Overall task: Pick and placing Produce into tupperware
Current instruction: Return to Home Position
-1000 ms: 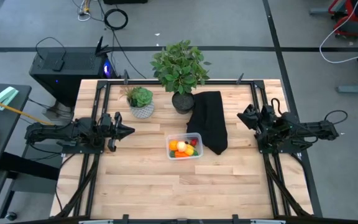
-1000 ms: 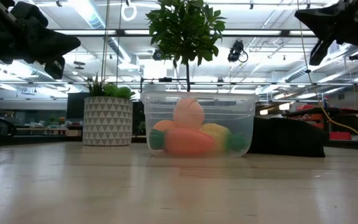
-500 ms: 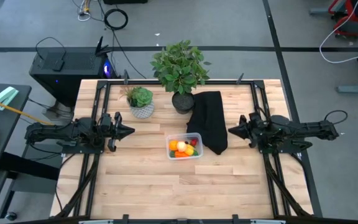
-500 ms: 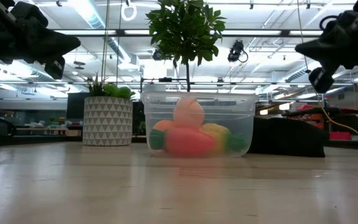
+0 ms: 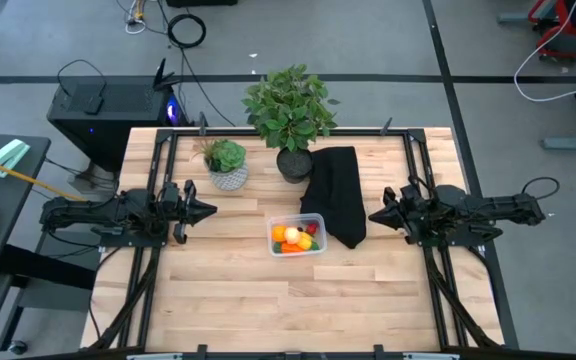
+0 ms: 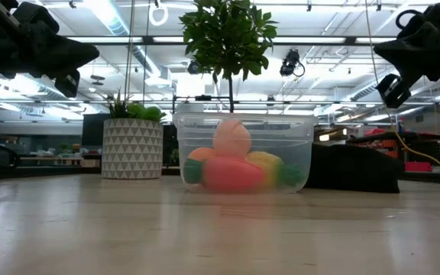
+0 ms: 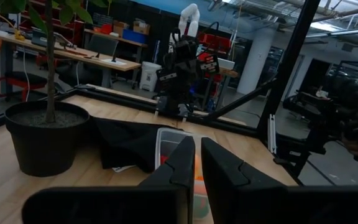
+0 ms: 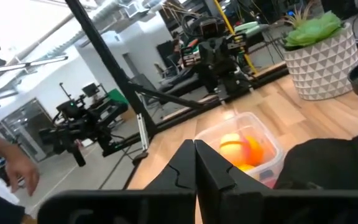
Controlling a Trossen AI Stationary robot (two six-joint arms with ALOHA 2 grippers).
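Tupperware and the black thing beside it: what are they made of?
The tupperware looks like clear, glossy plastic: the produce shows through its walls. The black thing looks like matte cloth, lying limp and creased; which fabric is unclear.

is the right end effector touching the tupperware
Apart. In the high view the black cloth lies between the right end effector and the tupperware.
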